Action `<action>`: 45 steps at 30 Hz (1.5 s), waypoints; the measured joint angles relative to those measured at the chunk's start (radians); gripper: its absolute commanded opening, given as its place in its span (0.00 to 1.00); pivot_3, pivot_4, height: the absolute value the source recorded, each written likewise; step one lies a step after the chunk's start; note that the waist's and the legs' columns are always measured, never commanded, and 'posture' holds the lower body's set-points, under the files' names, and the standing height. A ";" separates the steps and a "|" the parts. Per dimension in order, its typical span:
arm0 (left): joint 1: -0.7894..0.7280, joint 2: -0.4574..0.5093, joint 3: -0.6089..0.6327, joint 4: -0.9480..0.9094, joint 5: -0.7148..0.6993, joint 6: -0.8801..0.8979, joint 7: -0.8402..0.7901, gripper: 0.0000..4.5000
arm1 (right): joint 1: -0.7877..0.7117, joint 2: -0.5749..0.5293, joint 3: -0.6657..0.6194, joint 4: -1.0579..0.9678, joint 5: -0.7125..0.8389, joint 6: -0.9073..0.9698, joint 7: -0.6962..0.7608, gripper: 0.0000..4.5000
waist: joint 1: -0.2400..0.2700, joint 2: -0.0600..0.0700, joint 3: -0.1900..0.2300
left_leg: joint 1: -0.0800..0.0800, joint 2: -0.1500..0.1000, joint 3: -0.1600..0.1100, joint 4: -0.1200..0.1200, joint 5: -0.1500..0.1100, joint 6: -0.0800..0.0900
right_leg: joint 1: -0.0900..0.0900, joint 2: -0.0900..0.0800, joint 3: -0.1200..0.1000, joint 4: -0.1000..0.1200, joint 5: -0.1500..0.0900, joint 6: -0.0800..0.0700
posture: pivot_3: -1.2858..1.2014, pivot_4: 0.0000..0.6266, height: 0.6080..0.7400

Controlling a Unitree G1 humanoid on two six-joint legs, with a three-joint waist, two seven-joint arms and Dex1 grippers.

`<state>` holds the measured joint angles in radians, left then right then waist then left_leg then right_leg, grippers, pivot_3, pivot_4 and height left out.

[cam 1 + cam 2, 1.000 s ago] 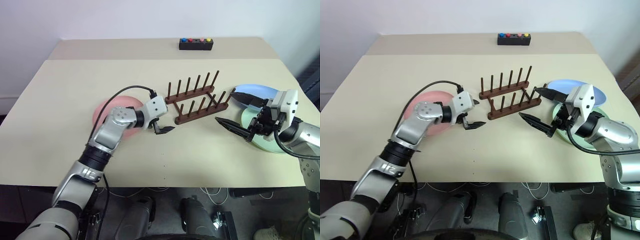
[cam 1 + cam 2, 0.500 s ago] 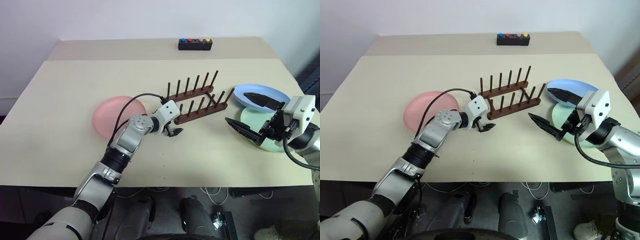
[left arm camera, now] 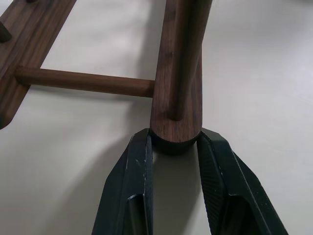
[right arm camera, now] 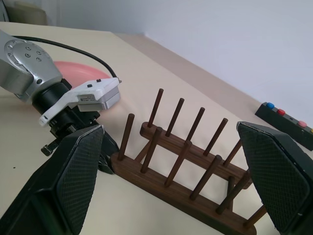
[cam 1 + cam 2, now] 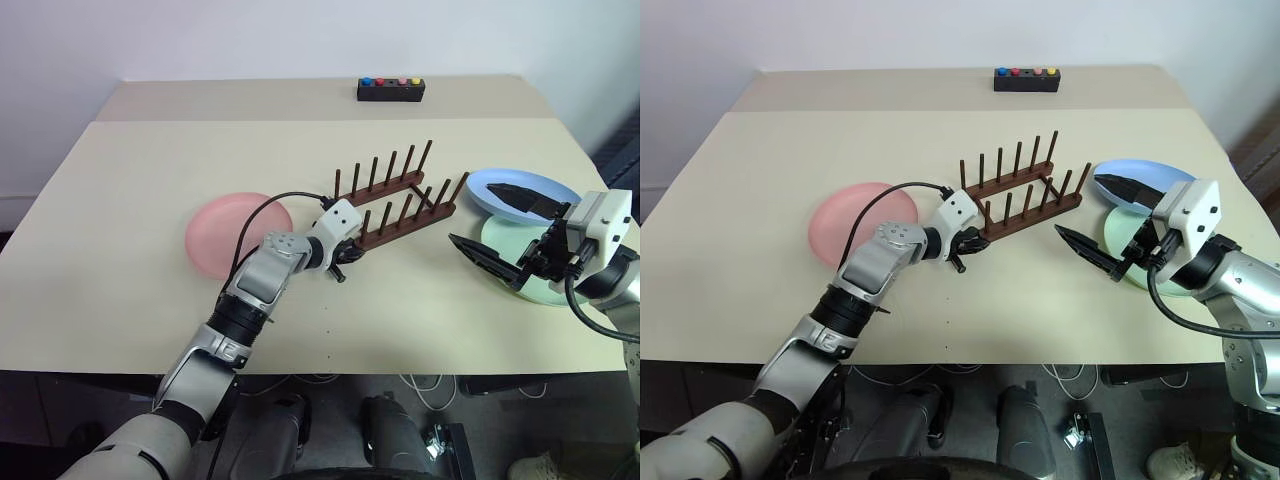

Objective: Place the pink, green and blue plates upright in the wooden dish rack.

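Rack (image 5: 396, 199): mid-desk, no plates in it.
Left gripper (image 3: 174, 147): clamped on the rack's near rail end.
Right gripper (image 5: 505, 232): fingers wide apart, holding nothing.
Plates: pink (image 5: 232, 232) left of the rack; blue (image 5: 522, 185) and green (image 5: 532, 262) at the desk's right edge.

Rack (image 5: 395, 201) mid-table (image 5: 130, 200), one plate (image 5: 225, 232) to its left, two plates (image 5: 510, 185) right, button box (image 5: 392, 89) behind.

Beige table (image 5: 140, 190), white wall (image 5: 250, 35) behind.
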<state>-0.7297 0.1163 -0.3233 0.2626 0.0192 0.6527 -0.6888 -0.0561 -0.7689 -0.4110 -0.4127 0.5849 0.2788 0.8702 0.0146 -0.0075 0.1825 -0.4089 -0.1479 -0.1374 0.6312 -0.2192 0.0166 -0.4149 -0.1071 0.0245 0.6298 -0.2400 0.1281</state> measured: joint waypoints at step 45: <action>-0.093 0.380 0.143 -0.047 -0.258 -0.229 -0.646 0.00 | 0.131 -0.023 0.056 -0.036 -0.018 0.105 -0.020 0.01 | -0.013 0.002 -0.001 | 0.001 0.000 0.000 0.000 0.000 0.000 | -0.001 0.001 0.001 0.001 0.000 0.000 | 0.52 0.24 1.00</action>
<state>-0.8224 0.4967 -0.1808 0.2159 -0.2391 0.4236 -1.3352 0.0745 -0.7915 -0.3547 -0.4483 0.5669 0.3839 0.8502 0.0016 -0.0051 0.1811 -0.4084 -0.1477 -0.1373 0.6308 -0.2192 0.0169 -0.4160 -0.1062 0.0253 0.6309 -0.2399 0.1278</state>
